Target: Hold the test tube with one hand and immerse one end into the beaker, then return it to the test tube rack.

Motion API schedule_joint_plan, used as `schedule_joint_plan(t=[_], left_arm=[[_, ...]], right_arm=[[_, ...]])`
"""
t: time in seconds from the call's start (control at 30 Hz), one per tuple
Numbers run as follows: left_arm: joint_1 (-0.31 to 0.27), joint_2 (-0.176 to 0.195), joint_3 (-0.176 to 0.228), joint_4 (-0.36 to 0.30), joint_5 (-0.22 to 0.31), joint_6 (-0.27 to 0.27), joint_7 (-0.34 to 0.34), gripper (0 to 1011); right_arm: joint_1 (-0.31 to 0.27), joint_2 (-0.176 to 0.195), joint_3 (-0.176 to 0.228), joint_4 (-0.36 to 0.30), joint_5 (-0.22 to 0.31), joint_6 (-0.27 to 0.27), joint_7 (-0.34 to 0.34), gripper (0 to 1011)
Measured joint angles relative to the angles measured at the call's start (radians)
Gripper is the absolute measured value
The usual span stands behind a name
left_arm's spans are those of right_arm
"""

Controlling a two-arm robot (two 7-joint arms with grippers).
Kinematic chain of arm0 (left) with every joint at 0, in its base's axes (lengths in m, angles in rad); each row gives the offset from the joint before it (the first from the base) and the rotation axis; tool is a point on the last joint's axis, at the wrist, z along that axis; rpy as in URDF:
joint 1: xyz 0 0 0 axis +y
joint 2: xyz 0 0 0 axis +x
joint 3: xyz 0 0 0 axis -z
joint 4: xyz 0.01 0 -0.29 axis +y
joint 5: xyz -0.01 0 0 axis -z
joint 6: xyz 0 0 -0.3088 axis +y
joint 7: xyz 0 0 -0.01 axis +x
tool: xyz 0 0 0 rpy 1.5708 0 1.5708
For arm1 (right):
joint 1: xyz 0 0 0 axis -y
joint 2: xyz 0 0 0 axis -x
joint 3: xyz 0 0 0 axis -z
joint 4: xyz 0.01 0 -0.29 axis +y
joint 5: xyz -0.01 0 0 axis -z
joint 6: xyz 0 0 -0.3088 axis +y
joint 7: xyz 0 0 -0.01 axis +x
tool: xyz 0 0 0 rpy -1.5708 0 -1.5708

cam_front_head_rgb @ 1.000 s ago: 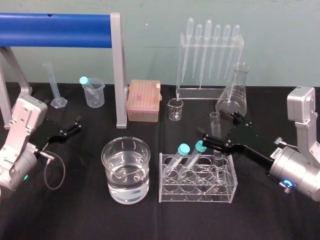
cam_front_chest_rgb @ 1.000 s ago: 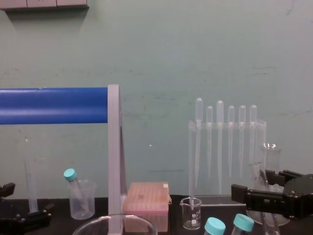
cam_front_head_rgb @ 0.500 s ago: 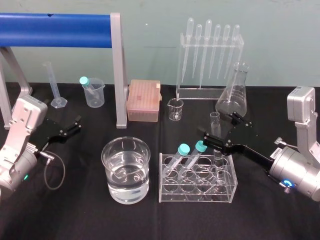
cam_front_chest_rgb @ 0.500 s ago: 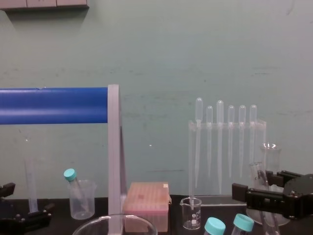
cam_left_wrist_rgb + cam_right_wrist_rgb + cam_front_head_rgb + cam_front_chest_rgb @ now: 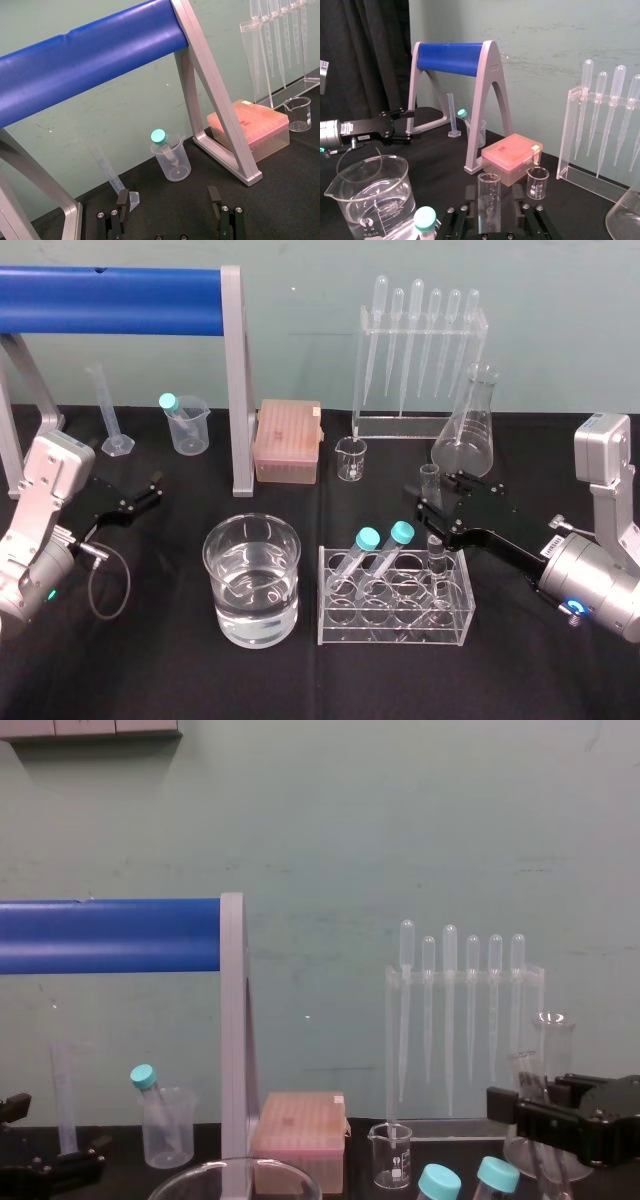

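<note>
The test tube [image 5: 430, 483] stands upright in the back right of the clear rack [image 5: 395, 626], its open rim above the rack. My right gripper [image 5: 432, 508] reaches in from the right at the tube's upper part. In the right wrist view the test tube [image 5: 489, 199] sits between the black fingers [image 5: 470, 193], with a narrow gap still showing on one side. The wide beaker [image 5: 252, 575] with water stands left of the rack, also seen as the beaker [image 5: 370, 196]. My left gripper [image 5: 150, 492] is parked far left, and the left gripper [image 5: 168, 201] is open and empty.
Two teal-capped tubes [image 5: 368, 538] lean in the rack's front left. Behind stand a small glass beaker [image 5: 351, 458], a conical flask [image 5: 468, 430], a pipette stand [image 5: 420, 350] and a pink tip box [image 5: 287, 440]. A blue roller frame [image 5: 120, 300], plastic beaker [image 5: 188, 425] and graduated cylinder [image 5: 112, 415] are back left.
The right gripper's fingers have drawn in from wide apart to close around the test tube. The tube has stayed in the rack. The left arm has not moved.
</note>
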Motion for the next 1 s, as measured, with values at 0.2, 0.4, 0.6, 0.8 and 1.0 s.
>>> schedule_joint_plan(t=[0.2, 0.4, 0.6, 0.8, 1.0], left_arm=[[0.000, 0.000, 0.000, 0.000, 0.000, 0.000, 0.000, 1000], [0.000, 0.000, 0.000, 0.000, 0.000, 0.000, 0.000, 1000], [0.000, 0.000, 0.000, 0.000, 0.000, 0.000, 0.000, 1000], [0.000, 0.000, 0.000, 0.000, 0.000, 0.000, 0.000, 1000], [0.000, 0.000, 0.000, 0.000, 0.000, 0.000, 0.000, 1000]], right_arm=[[0.000, 0.000, 0.000, 0.000, 0.000, 0.000, 0.000, 272], [0.000, 0.000, 0.000, 0.000, 0.000, 0.000, 0.000, 226], [0.000, 0.000, 0.000, 0.000, 0.000, 0.000, 0.000, 226], [0.000, 0.000, 0.000, 0.000, 0.000, 0.000, 0.000, 226], [0.000, 0.000, 0.000, 0.000, 0.000, 0.000, 0.000, 226]])
